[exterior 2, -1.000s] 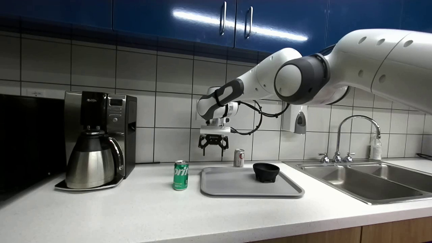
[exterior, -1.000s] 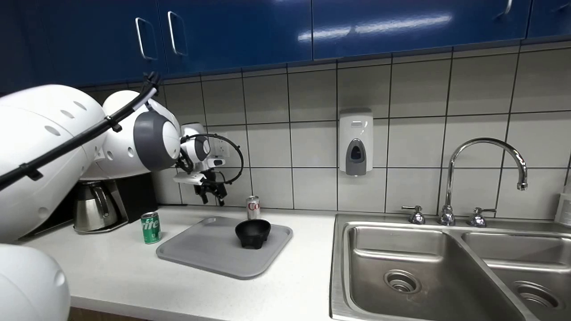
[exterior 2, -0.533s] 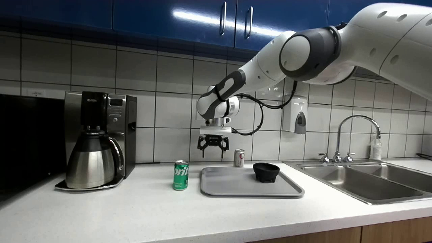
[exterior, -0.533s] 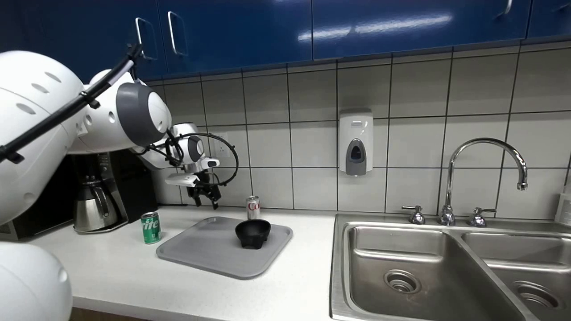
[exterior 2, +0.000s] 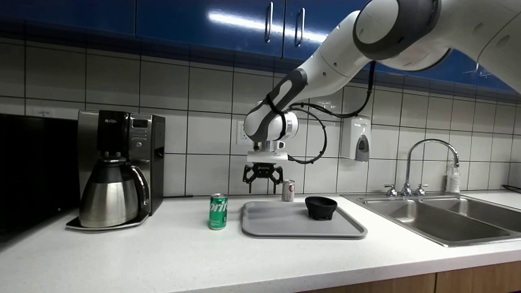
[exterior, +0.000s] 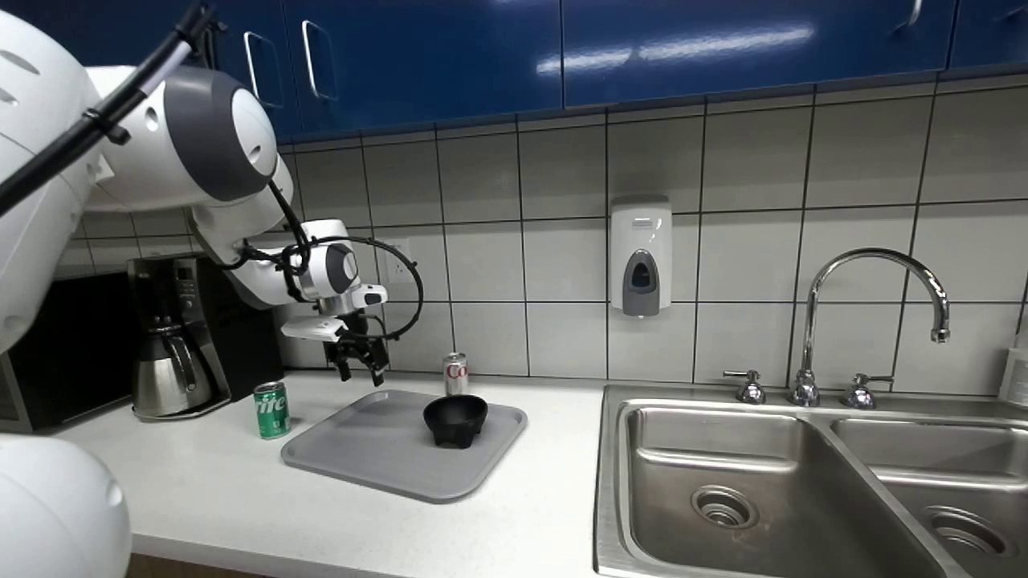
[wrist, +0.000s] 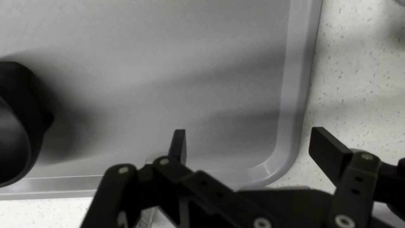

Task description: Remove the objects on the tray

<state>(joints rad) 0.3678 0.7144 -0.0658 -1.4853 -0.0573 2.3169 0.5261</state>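
Observation:
The grey tray lies on the counter, also in the other views. The black bowl stands upright on its right part, cut by the left edge in the wrist view. The green can stands upright left of the tray, off it. A small silver can with red lettering stands at the tray's back edge. No separate shaker shows. My gripper is open and empty above the tray's back left corner.
A coffee maker with a steel pot stands left of the green can. The steel sink is right of the tray. A soap dispenser hangs on the tiled wall. Blue cabinets hang overhead.
The gripper has moved a little away from the back wall, still open. The arm's upper links have risen. The bowl, cans and tray have not moved.

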